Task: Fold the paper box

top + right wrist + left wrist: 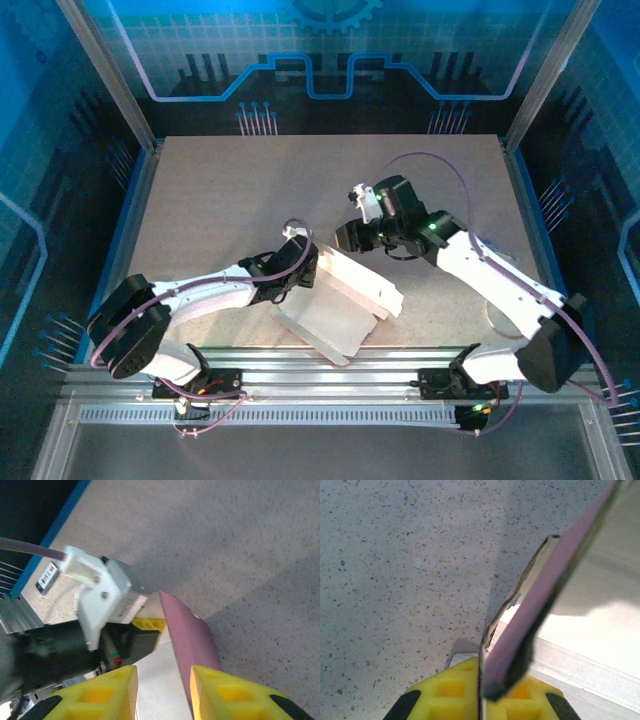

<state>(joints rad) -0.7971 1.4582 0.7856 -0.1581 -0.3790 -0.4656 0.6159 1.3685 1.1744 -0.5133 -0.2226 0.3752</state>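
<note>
From above, the paper box [345,305] lies half-opened on the table [220,190] near the front edge, between the two arms. Its whitish inside faces up and one panel is raised. It looks light and thin to me: stiff across a panel, ready to hinge at the creases, easy to dent, and likely to slide on the smooth top. A panel's edge close to a crease seems the best place to pinch it. The left gripper [300,268] sits at the box's edge on its own side, and the right gripper [350,238] is just off the far corner.

In the left wrist view, the yellow fingers [460,675] are clamped tight on the edge of the upright pink panel.

In the right wrist view, the fingers [100,697] stand moderately apart. The pink panel's edge runs between them, closer to the right-hand one; whether it touches I cannot tell.
</note>
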